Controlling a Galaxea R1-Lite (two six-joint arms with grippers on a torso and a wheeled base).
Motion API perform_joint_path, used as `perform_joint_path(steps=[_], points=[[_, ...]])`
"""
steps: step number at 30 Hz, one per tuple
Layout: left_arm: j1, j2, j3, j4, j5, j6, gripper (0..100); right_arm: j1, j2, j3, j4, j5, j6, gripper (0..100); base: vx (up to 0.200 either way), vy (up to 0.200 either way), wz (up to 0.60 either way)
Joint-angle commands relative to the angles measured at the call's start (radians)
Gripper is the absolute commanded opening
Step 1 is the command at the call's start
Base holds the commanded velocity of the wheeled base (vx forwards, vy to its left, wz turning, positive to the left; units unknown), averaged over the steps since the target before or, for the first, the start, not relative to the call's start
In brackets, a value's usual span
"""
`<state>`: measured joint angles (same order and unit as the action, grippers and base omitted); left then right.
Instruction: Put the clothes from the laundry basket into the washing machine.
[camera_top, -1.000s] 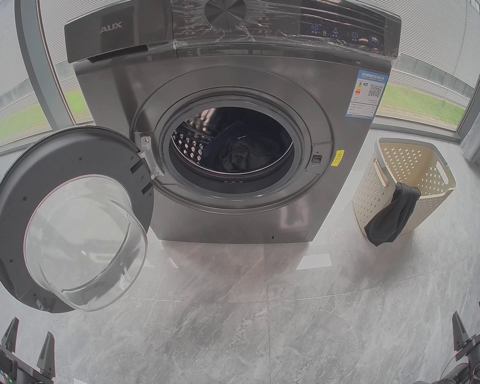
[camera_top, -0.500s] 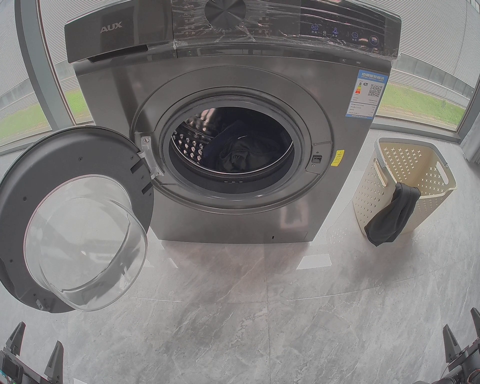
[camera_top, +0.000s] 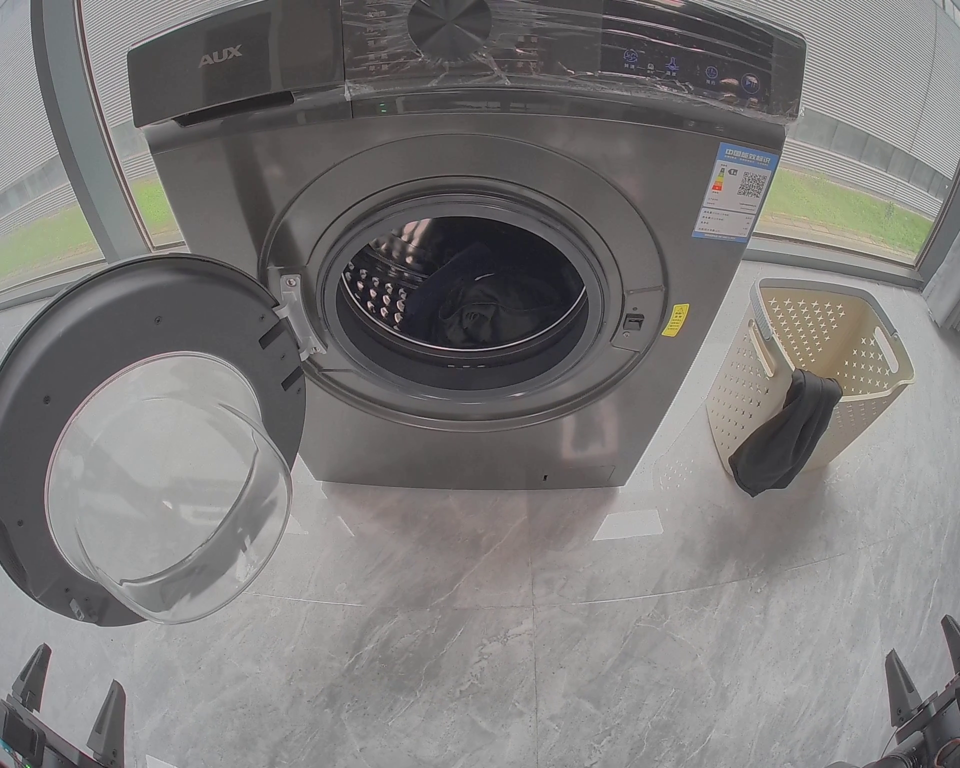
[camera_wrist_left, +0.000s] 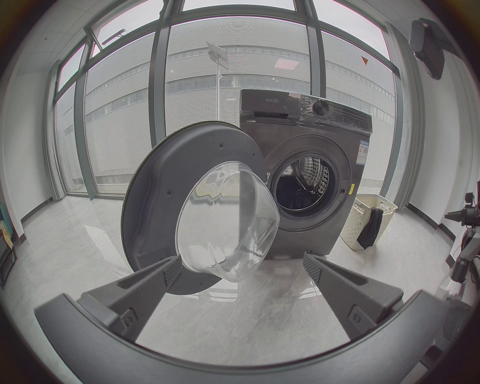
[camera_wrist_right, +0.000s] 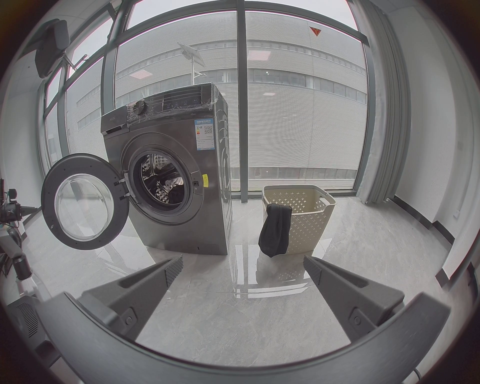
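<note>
Front-loading washer standing on a grey marbled floor, seen from the front. Its round door, hinged at the left of the washer's opening, stands swung wide open, and the clear glass bowl faces away from the washer. Inside the washer's drum, dark clothes lie heaped toward the bottom. The cream perforated basket stands on the floor just beside the washer's right front corner, not touching the cabinet. One dark garment hangs over the basket rim on the side facing me and drapes down the outer wall nearly to the floor. The left gripper sits well in front of the washer, below the open door and apart from it, fingers spread and holding nothing. The right gripper sits well in front of the washer on its right side, far short of the basket, likewise spread and empty. Tall windows rise behind the washer.
</note>
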<state>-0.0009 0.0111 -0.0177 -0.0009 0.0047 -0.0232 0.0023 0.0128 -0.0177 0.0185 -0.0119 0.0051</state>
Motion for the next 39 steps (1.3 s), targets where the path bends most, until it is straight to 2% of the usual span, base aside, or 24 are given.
perform_joint_path(steps=[1, 13, 15, 22, 27, 36, 39], points=[[0.001, -0.006, 0.018, -0.001, 0.005, -0.017, 100, 0.001, -0.007, 0.010, 0.000, 0.000, -0.001, 100, 0.000, -0.200, 0.00], [0.002, -0.008, 0.018, -0.002, 0.018, -0.017, 100, 0.001, -0.007, 0.008, 0.000, 0.000, -0.001, 100, 0.000, -0.200, 0.00], [0.002, -0.008, 0.018, -0.001, 0.015, -0.003, 100, 0.001, -0.007, 0.008, 0.000, 0.000, -0.001, 100, 0.000, -0.200, 0.00], [0.002, -0.008, 0.018, -0.001, 0.012, 0.011, 100, 0.001, -0.007, 0.008, 0.000, 0.000, -0.001, 100, 0.000, 0.000, 0.00], [0.002, -0.008, 0.018, -0.002, 0.011, 0.006, 100, 0.001, -0.007, 0.008, 0.000, 0.000, -0.001, 100, 0.000, 0.000, 0.00], [0.002, -0.008, 0.018, -0.002, 0.012, 0.006, 100, 0.001, -0.007, 0.008, 0.000, 0.000, -0.001, 100, 0.000, -0.200, 0.00], [0.002, -0.008, 0.018, -0.002, 0.012, 0.008, 100, 0.001, -0.007, 0.008, 0.000, 0.000, -0.001, 100, 0.000, 0.000, 0.00]])
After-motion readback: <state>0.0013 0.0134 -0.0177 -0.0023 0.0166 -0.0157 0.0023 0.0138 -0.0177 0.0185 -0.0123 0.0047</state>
